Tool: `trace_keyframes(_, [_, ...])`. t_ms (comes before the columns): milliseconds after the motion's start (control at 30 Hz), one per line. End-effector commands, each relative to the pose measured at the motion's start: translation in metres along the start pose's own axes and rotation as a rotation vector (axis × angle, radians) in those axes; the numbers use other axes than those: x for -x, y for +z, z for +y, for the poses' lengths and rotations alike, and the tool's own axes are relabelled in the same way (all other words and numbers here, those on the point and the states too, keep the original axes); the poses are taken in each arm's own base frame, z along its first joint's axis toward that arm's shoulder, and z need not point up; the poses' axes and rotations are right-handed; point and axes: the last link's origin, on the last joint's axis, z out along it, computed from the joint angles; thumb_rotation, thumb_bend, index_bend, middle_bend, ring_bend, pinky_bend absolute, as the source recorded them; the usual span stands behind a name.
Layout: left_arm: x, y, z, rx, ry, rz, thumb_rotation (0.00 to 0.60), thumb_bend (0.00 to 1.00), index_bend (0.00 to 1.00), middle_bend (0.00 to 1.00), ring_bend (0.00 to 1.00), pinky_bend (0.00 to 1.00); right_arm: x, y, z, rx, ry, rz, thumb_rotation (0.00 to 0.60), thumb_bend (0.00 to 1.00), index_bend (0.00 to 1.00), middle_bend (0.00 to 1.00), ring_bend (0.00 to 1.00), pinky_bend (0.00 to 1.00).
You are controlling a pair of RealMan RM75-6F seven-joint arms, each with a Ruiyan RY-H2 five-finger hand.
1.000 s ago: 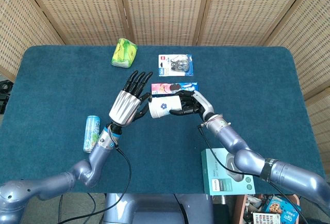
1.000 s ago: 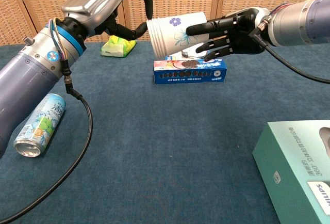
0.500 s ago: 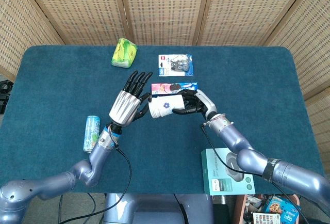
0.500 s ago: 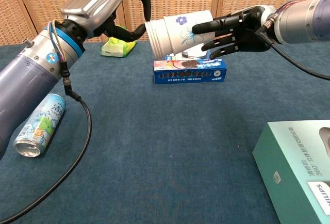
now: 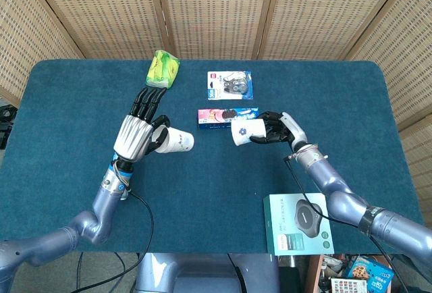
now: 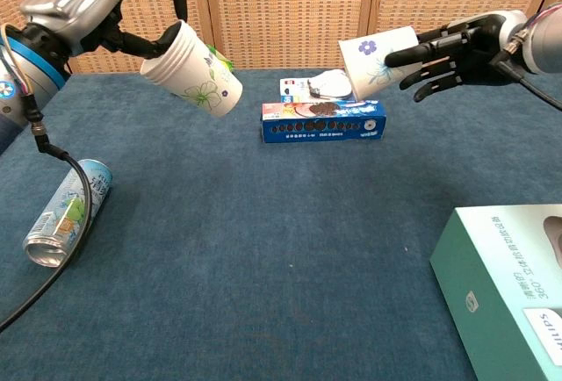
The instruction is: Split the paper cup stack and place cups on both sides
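Observation:
The stack is split into one white paper cup and a nested stack of several, with flower prints. My left hand (image 5: 137, 134) (image 6: 105, 3) pinches the stack of nested cups by its rim, holding it above the table left of centre, its base pointing right and down. My right hand (image 5: 278, 127) (image 6: 461, 47) grips the single cup (image 5: 247, 131) (image 6: 376, 58) around its side, lying sideways in the air with its mouth facing left. The two are well apart, with a wide gap between them.
A blue biscuit box (image 5: 228, 115) (image 6: 323, 121) lies under the gap between the cups, a blister pack (image 5: 229, 85) behind it. A green packet (image 5: 163, 69) sits at the back left, a drink can (image 6: 66, 212) lies at the left, and a teal box (image 5: 298, 224) (image 6: 509, 284) at the front right.
The stack has come apart: my left hand moved left with the remaining nested cups, while my right hand moved right with a single cup.

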Motion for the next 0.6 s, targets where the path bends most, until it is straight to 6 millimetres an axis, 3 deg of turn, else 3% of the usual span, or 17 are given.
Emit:
trace_keyframes(33, [-0.009, -0.007, -0.023, -0.017, 0.067, -0.042, 0.6, 0.54, 0.66, 0.0, 0.0, 0.0, -0.024, -0.004, 0.013, 0.001, -0.193, 0.068, 0.6, 0.4, 0.59, 0.63, 0.51, 0.59])
trace_keyframes(133, [-0.022, -0.012, -0.049, -0.022, 0.155, -0.148, 0.6, 0.54, 0.66, 0.0, 0.0, 0.0, -0.038, -0.008, 0.024, -0.009, -0.409, 0.125, 0.6, 0.4, 0.59, 0.63, 0.51, 0.59])
trace_keyframes(333, [-0.035, -0.019, -0.08, -0.039, 0.267, -0.332, 0.6, 0.54, 0.66, 0.0, 0.0, 0.0, -0.052, -0.016, 0.037, -0.02, -0.716, 0.184, 0.6, 0.4, 0.59, 0.63, 0.52, 0.59])
trace_keyframes(600, [-0.019, -0.028, -0.093, -0.071, 0.299, -0.486, 0.6, 0.54, 0.66, 0.0, 0.0, 0.0, -0.054, -0.02, 0.057, -0.018, -1.03, 0.204, 0.6, 0.4, 0.59, 0.63, 0.52, 0.59])
